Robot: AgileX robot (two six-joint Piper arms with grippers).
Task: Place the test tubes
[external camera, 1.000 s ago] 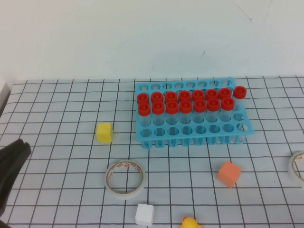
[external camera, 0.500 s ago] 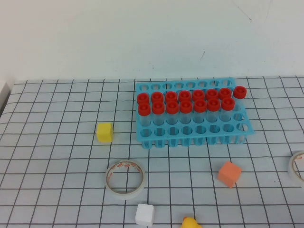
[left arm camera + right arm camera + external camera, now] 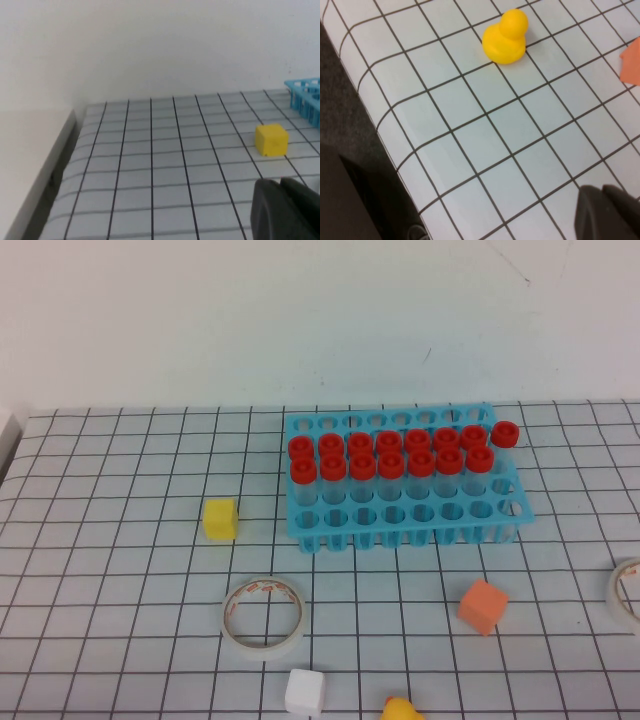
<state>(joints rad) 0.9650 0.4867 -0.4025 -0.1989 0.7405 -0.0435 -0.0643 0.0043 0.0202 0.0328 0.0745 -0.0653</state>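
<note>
A blue test tube rack (image 3: 405, 523) stands at the back middle of the gridded table, and its corner (image 3: 306, 95) shows in the left wrist view. Several red-capped test tubes (image 3: 390, 455) fill two of its rows; the last red cap (image 3: 504, 433) sits at the right end, slightly outside the row. Neither arm appears in the high view. My left gripper (image 3: 280, 186) is shut and empty, low over the table's left side, short of the yellow cube. My right gripper (image 3: 601, 192) is shut and empty above the front of the mat, near the duck.
A yellow cube (image 3: 220, 518) (image 3: 271, 139) lies left of the rack. A tape roll (image 3: 264, 616), a white cube (image 3: 304, 691), a yellow duck (image 3: 400, 708) (image 3: 506, 38) and an orange cube (image 3: 482, 606) (image 3: 631, 64) sit in front. Another tape roll (image 3: 627, 590) is at the right edge.
The left arm's dark tip, visible at the high view's left edge a second ago, has withdrawn out of sight. The rack and tubes have not moved.
</note>
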